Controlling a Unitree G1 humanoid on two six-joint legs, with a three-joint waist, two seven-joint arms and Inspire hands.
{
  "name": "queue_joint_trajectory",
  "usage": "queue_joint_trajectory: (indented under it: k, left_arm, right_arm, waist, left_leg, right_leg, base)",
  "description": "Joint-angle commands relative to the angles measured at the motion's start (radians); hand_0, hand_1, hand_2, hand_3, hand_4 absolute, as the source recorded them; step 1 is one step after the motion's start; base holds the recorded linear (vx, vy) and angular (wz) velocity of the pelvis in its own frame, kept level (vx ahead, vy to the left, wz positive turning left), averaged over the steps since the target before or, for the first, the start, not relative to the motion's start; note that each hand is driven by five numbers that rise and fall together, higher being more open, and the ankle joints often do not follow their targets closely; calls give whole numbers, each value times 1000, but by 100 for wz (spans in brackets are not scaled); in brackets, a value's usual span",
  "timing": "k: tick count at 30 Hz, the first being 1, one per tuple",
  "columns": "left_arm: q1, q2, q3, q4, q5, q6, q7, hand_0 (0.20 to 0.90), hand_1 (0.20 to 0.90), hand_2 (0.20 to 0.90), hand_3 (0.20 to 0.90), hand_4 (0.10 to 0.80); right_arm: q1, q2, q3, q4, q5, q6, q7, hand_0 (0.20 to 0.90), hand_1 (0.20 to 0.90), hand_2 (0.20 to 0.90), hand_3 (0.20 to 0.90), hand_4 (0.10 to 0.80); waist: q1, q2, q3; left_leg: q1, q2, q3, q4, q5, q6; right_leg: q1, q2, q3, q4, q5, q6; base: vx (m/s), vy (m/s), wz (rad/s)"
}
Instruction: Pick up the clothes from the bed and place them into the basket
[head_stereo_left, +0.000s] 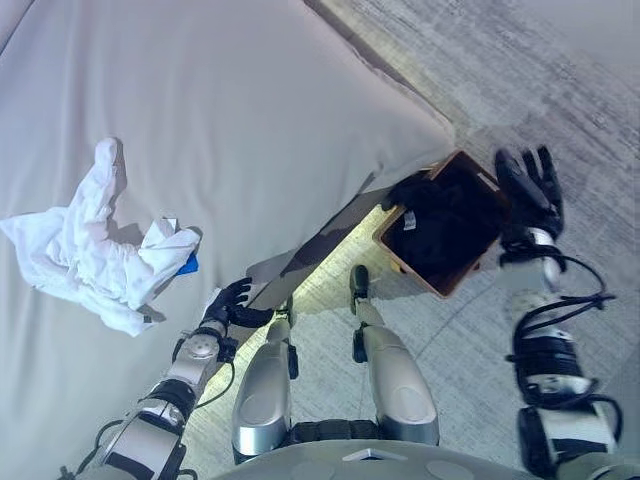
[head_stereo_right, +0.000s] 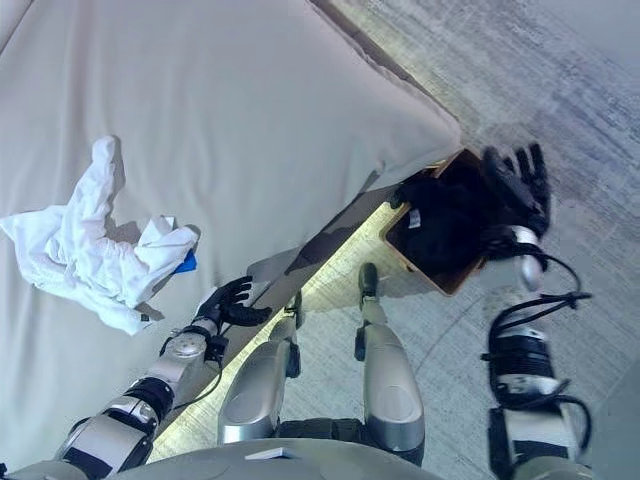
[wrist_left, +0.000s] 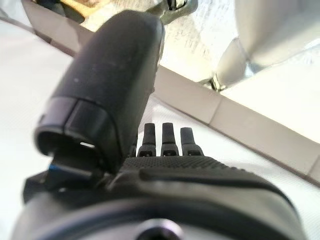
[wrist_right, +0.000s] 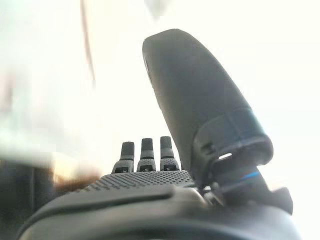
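Note:
A crumpled white garment (head_stereo_left: 85, 245) lies on the left part of the pale bed (head_stereo_left: 250, 110), with a small blue piece (head_stereo_left: 189, 264) showing at its near edge. A brown basket (head_stereo_left: 470, 178) stands on the floor off the bed's corner, holding a black garment (head_stereo_left: 445, 225). My right hand (head_stereo_left: 530, 190) hovers at the basket's far right side, fingers straight and spread, holding nothing. My left hand (head_stereo_left: 232, 303) rests at the bed's near edge, right of the white garment, fingers relaxed and empty; its wrist view shows straight fingers (wrist_left: 164, 137).
The bed's grey side panel (head_stereo_left: 320, 245) runs diagonally between my left hand and the basket. Grey patterned floor (head_stereo_left: 520, 60) surrounds the basket and stretches to the right.

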Motion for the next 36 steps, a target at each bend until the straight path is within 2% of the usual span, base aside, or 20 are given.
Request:
queue_joint_trajectory:
  k: [1, 3, 5, 7, 9, 12, 14, 17, 21, 23, 26, 29, 33, 34, 36]
  left_arm:
    - [100, 24, -8, 22, 9, -15, 15, 900, 900, 900, 900, 800]
    - [113, 21, -2, 20, 19, -8, 13, 900, 900, 900, 900, 800]
    - [127, 22, 10, 23, 40, 8, 11, 900, 900, 900, 900, 800]
    - [143, 29, 22, 36, 50, 16, 7, 900, 900, 900, 900, 800]
    - [154, 37, 30, 51, 58, 14, 3, 900, 900, 900, 900, 800]
    - [159, 66, 39, 79, 48, 15, -8, 900, 900, 900, 900, 800]
    - [152, 85, 43, 94, 64, 17, -18, 900, 900, 900, 900, 800]
    - [146, 114, 43, 92, 69, 20, -34, 900, 900, 900, 900, 800]
    - [139, 137, 46, 91, 50, 5, -47, 900, 900, 900, 900, 800]
    - [129, 149, 56, 83, 42, -1, -61, 900, 900, 900, 900, 800]
    - [116, 154, 60, 86, 47, -7, -74, 900, 900, 900, 900, 800]
    - [107, 146, 62, 87, 43, -14, -79, 900, 900, 900, 900, 800]
    - [100, 131, 58, 90, 30, -38, -92, 900, 900, 900, 900, 800]
    - [100, 126, 59, 90, 31, -42, -98, 900, 900, 900, 900, 800]
    - [98, 118, 52, 86, 22, -57, -106, 900, 900, 900, 900, 800]
  right_arm:
    - [-51, -32, 13, -73, -183, -124, 146, 900, 900, 900, 900, 800]
    - [-65, -25, 56, -95, -256, -134, 174, 900, 900, 900, 900, 800]
    - [-87, -27, 120, -92, -492, -172, 126, 900, 900, 900, 900, 800]
    - [-122, -61, 195, -84, -747, -168, 48, 900, 900, 900, 900, 800]
    - [-155, -95, 252, -65, -913, -150, -8, 900, 900, 900, 900, 800]
    - [-262, -167, 395, -9, -1279, -93, -102, 900, 900, 900, 900, 800]
    - [-351, -206, 502, 29, -1389, -31, -89, 900, 900, 900, 900, 800]
    - [-437, -201, 597, 76, -1363, 4, -18, 900, 900, 900, 900, 800]
    - [-528, -148, 689, 214, -1315, 6, 10, 900, 900, 900, 900, 800]
    - [-603, -99, 726, 334, -1231, 14, 62, 900, 900, 900, 900, 800]
    - [-657, -28, 721, 478, -1062, 39, 154, 900, 900, 900, 900, 800]
    - [-686, 27, 721, 599, -1071, 33, 166, 900, 900, 900, 900, 800]
    - [-726, 90, 706, 724, -1041, 84, 161, 900, 900, 900, 900, 800]
    - [-731, 102, 705, 746, -1038, 95, 155, 900, 900, 900, 900, 800]
    - [-748, 122, 688, 790, -1024, 134, 145, 900, 900, 900, 900, 800]
  waist:
    - [64, -71, -172]
    - [84, -75, -182]
    - [118, -85, -199]
    - [147, -92, -215]
    - [171, -99, -226]
    - [228, -116, -236]
    - [268, -129, -240]
    - [319, -144, -236]
    - [387, -156, -220]
    - [445, -161, -199]
    - [500, -157, -174]
    - [543, -150, -151]
    - [592, -141, -123]
    - [600, -143, -120]
    - [619, -136, -104]
  left_leg:
    - [-74, -61, 1, 135, -114, 64]
    - [-66, -64, -9, 132, -114, 68]
    - [-52, -70, -31, 124, -116, 75]
    - [-39, -74, -53, 117, -114, 80]
    - [-34, -79, -71, 111, -112, 84]
    - [-36, -87, -99, 109, -112, 88]
    - [-50, -93, -119, 110, -109, 91]
    - [-67, -99, -150, 111, -105, 92]
    - [-91, -101, -186, 103, -93, 86]
    - [-121, -105, -210, 100, -80, 79]
    - [-146, -100, -231, 96, -66, 70]
    - [-177, -101, -253, 97, -51, 65]
    - [-212, -103, -281, 104, -32, 58]
    - [-205, -95, -285, 99, -54, 52]
    - [-221, -97, -296, 109, -50, 50]
  right_leg:
    - [-16, -50, 1, 99, -65, 42]
    - [1, -58, -15, 102, -71, 45]
    - [26, -68, -38, 106, -79, 52]
    - [46, -79, -62, 112, -85, 60]
    - [59, -86, -78, 114, -87, 66]
    - [81, -102, -112, 119, -83, 76]
    - [86, -113, -134, 122, -76, 82]
    - [98, -124, -163, 130, -71, 86]
    - [115, -133, -203, 128, -73, 89]
    - [124, -142, -246, 125, -74, 88]
    - [124, -151, -289, 134, -84, 83]
    - [126, -156, -323, 141, -100, 76]
    - [125, -165, -360, 153, -115, 72]
    - [131, -161, -356, 160, -140, 76]
    - [125, -166, -368, 177, -150, 73]
  base:
    - [86, 160, 31]
    - [86, 119, 24]
    - [121, 108, 29]
    - [136, 121, 40]
    - [112, 80, 29]
    - [87, 57, 41]
    - [50, 48, 41]
    - [33, 56, 39]
    - [17, 18, 40]
    - [-18, -4, 52]
    - [-7, 2, 47]
    - [-4, 1, 42]
    - [6, -11, 47]
    - [51, -36, 33]
    - [10, 10, 23]
